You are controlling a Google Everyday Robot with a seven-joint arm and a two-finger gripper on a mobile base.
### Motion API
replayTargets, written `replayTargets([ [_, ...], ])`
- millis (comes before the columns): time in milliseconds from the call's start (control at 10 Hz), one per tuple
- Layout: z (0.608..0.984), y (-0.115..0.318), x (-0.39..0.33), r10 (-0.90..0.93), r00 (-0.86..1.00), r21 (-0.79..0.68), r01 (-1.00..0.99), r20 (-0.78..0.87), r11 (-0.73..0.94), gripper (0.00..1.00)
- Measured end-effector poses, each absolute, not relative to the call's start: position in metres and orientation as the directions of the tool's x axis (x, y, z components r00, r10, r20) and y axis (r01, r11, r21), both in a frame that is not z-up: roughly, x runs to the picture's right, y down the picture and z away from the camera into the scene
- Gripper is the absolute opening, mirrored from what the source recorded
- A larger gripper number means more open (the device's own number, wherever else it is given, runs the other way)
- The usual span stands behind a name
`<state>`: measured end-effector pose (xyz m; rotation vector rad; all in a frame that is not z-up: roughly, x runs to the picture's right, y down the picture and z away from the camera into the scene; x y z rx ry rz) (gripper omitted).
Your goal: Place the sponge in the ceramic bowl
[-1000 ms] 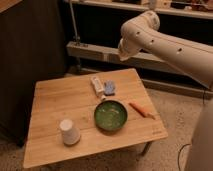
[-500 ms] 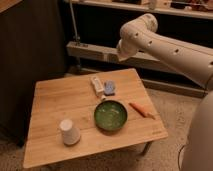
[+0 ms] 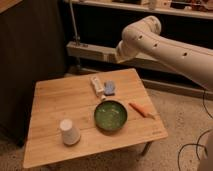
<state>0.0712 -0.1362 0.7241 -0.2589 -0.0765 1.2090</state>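
The sponge (image 3: 109, 88), a small pale blue-grey block, lies on the wooden table (image 3: 55, 102) near its back edge, beside a white tube (image 3: 97, 86). In front of it stands the ceramic bowl (image 3: 110, 116), green inside with a dark rim and nothing in it. My white arm reaches in from the right, high above the table. Its gripper (image 3: 120, 53) is at the arm's left tip, well above and behind the sponge, touching nothing I can see.
An orange carrot-like stick (image 3: 141, 109) lies right of the bowl. A white upturned cup (image 3: 69, 132) stands at the table's front left. Behind the table are a dark wall, a metal pole (image 3: 75, 30) and a low shelf (image 3: 92, 51).
The arm's tip has shifted slightly. Nothing on the table has moved.
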Motion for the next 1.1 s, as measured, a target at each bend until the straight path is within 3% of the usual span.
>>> replayTargets([
  [500,0.784,-0.07,0.064,0.923,0.358,-0.318,-0.899,-0.142,0.3,0.78],
  [1100,0.847,-0.046,0.044,0.905,0.375,-0.327,-0.896,-0.199,0.299,0.8],
])
